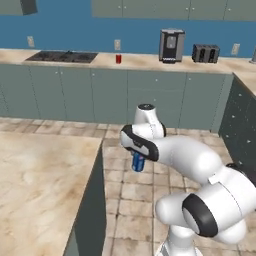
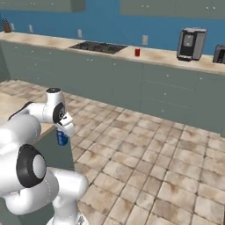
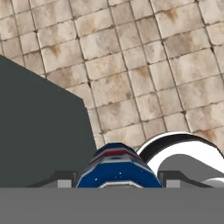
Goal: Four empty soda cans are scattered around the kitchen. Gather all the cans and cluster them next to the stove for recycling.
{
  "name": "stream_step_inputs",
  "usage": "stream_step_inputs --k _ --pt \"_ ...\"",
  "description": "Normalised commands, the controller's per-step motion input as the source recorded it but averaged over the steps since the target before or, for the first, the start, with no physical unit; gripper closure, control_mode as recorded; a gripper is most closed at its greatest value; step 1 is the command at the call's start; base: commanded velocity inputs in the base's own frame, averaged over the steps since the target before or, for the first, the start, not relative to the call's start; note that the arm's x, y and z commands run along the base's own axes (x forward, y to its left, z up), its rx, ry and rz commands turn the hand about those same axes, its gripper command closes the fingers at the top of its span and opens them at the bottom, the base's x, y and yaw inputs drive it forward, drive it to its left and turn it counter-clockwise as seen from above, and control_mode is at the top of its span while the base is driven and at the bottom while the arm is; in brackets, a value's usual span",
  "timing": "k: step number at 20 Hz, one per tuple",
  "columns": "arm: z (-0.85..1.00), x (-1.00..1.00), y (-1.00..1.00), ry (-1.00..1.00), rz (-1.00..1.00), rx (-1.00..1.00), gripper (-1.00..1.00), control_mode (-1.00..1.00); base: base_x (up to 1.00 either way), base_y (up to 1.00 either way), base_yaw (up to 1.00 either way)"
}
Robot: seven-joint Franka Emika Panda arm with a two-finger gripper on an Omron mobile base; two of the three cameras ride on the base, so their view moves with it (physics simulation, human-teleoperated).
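My gripper hangs over the tiled floor beside the island corner, shut on a blue soda can with white and red marks. That can also shows under the hand in the right base view. In the hand view the blue can sits between the two fingertips. A red soda can stands upright on the far counter, just right of the black stove. In the right base view the red can is again right of the stove.
A coffee machine and a toaster stand further right on the far counter. The island counter lies close at the left, its dark side wall next to the hand. Tiled floor stretches to the cabinets.
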Motion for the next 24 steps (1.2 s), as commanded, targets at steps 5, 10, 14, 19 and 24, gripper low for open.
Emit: stream_step_inputs --k 5,10,14,19,24 --pt "0.00 0.00 0.00 0.00 0.00 0.00 1.00 1.00 0.63 -0.22 0.00" --pt "0.00 0.00 0.00 0.00 0.00 0.00 1.00 1.00 0.65 -0.24 0.00" --pt "0.00 0.00 0.00 0.00 0.00 0.00 1.00 1.00 0.67 -0.24 0.00" --pt "0.00 0.00 0.00 0.00 0.00 0.00 1.00 1.00 0.69 -0.24 0.00" --pt "0.00 0.00 0.00 0.00 0.00 0.00 1.00 1.00 0.68 -0.21 0.00"
